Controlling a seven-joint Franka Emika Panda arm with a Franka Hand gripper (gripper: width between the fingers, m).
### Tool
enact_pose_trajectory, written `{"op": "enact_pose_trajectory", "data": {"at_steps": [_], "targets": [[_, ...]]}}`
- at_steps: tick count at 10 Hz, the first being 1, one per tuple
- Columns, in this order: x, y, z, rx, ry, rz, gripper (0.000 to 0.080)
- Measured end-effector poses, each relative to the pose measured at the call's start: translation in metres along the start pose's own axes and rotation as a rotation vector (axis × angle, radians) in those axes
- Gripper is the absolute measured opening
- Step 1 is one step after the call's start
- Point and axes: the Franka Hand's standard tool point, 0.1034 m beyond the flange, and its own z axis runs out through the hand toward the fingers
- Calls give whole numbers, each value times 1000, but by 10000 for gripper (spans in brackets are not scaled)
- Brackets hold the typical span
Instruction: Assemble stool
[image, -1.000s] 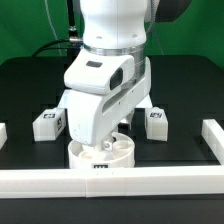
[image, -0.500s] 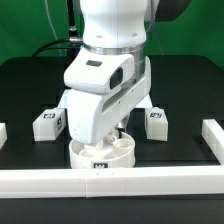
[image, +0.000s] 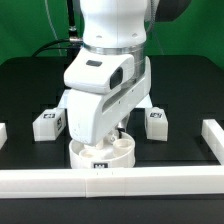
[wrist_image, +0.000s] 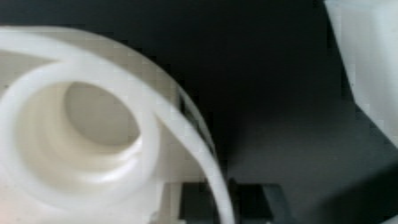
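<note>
**A:** Right, just behind the rail (image: 110, 180) sits the seat (image: 100, 153), your gripper (image: 115, 136) low over it.

**B:** Clenched on anything?

**A:** Most likely. Looks like gripping the seat by its rim. Farther back, two legs (image: 48, 123) (image: 157, 121) lie loose. You'll want the seat moved next.

Very little differs. Compared with the picture from a second ago, the arm (image: 100, 95) sits a trace differently over the seat (image: 100, 156). The dark gap under its wrist, toward the exterior view's right, shows a little more plainly. The white shape on the seat's top just beneath the wrist looks slightly smaller. The shift is too slight to tell its direction. From half a second ago to now, no further movement can be made out.
</note>
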Motion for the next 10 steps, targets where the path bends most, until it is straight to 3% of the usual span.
{"op": "enact_pose_trajectory", "data": {"at_steps": [2,5,8,10], "targets": [[24,-11,-1,5,6,-32,31],[49,-16,0,20,12,-62,31],[79,-25,1,5,31,1,31],[97,-33,0,12,24,37,31]]}}
